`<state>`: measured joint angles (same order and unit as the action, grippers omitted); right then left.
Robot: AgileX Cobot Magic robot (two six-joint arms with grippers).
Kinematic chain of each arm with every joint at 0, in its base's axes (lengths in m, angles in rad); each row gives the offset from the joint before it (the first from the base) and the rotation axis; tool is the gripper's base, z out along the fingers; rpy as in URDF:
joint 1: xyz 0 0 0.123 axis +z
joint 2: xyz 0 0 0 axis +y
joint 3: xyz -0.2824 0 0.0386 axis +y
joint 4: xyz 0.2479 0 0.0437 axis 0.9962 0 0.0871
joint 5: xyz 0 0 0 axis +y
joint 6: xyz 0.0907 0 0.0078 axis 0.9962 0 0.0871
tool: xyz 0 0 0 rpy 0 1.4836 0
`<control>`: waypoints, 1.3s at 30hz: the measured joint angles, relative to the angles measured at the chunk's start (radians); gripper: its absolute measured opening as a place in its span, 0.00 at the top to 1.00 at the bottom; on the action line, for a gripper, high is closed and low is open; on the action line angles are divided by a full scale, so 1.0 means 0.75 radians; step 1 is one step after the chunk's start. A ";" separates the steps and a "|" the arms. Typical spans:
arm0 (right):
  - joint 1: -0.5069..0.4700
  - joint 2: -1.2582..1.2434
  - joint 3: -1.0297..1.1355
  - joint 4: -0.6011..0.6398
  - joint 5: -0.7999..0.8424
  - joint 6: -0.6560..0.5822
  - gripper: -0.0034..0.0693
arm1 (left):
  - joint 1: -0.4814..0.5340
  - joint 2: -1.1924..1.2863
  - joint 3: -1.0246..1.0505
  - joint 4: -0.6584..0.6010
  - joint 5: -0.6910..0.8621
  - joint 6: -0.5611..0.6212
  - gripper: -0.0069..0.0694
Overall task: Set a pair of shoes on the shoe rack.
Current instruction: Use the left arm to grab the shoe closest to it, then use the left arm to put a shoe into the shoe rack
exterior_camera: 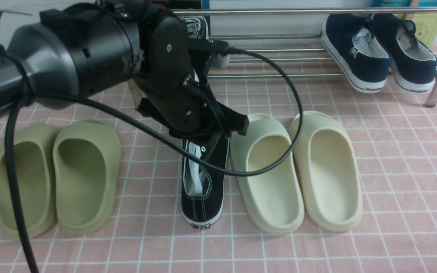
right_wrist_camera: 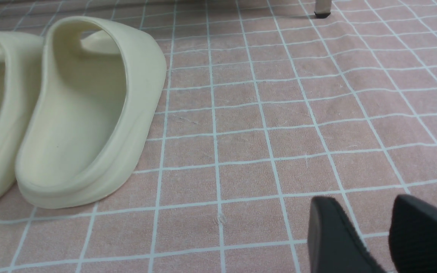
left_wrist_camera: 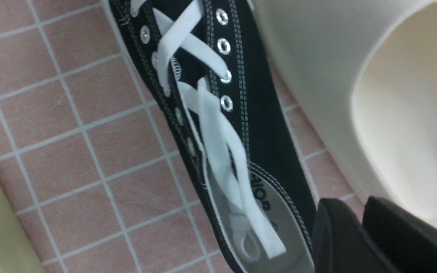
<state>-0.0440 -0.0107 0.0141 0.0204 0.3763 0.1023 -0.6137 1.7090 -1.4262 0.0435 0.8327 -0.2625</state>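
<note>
The left claw (left_wrist_camera: 357, 206) hangs over the black sneaker (exterior_camera: 203, 189) on the floor (exterior_camera: 393, 170); it is parted a little. The right claw (right_wrist_camera: 362, 203) stands spread and empty. The other sneaker (exterior_camera: 197, 26) sits on the shoe rack (exterior_camera: 279, 11).

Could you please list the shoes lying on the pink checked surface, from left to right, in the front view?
Olive-green foam slide → second olive-green foam slide → black canvas sneaker with white laces → cream foam slide → second cream foam slide.
</note>
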 joint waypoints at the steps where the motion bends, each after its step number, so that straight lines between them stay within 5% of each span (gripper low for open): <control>1: 0.000 0.000 0.000 0.000 0.000 0.000 0.62 | 0.000 0.011 0.009 0.031 -0.022 -0.020 0.61; 6: 0.000 0.000 0.000 0.000 0.000 0.000 0.62 | 0.000 0.084 0.010 0.145 -0.049 -0.043 0.29; 11: 0.000 0.000 0.000 0.000 0.000 0.000 0.62 | 0.000 0.195 0.010 0.169 -0.032 -0.057 0.20; 13: 0.000 0.000 0.000 0.000 0.000 0.000 0.62 | 0.000 0.242 0.010 0.170 -0.027 -0.069 0.23; 17: 0.000 0.000 0.000 0.000 0.000 0.000 0.62 | 0.000 0.315 0.008 0.208 -0.045 -0.162 0.53; 18: 0.000 0.000 0.000 0.000 0.000 0.000 0.62 | -0.002 0.315 0.008 0.208 -0.046 -0.169 0.53; 19: 0.000 0.000 0.000 0.000 0.000 0.000 0.62 | -0.003 0.318 0.006 0.241 -0.048 -0.225 0.69; 21: 0.000 0.000 0.000 0.000 0.000 0.000 0.62 | -0.003 0.315 -0.010 0.261 -0.032 -0.277 0.82; 30: 0.000 0.000 0.000 0.000 0.000 0.000 0.62 | -0.002 0.215 -0.267 0.238 0.171 -0.264 0.86; 39: 0.000 0.000 0.000 0.000 0.000 0.000 0.62 | 0.045 0.365 -0.615 0.234 0.035 -0.238 0.88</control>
<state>-0.0440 -0.0107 0.0141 0.0204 0.3763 0.1023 -0.5800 1.9828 -1.8875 0.2187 0.8589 -0.4408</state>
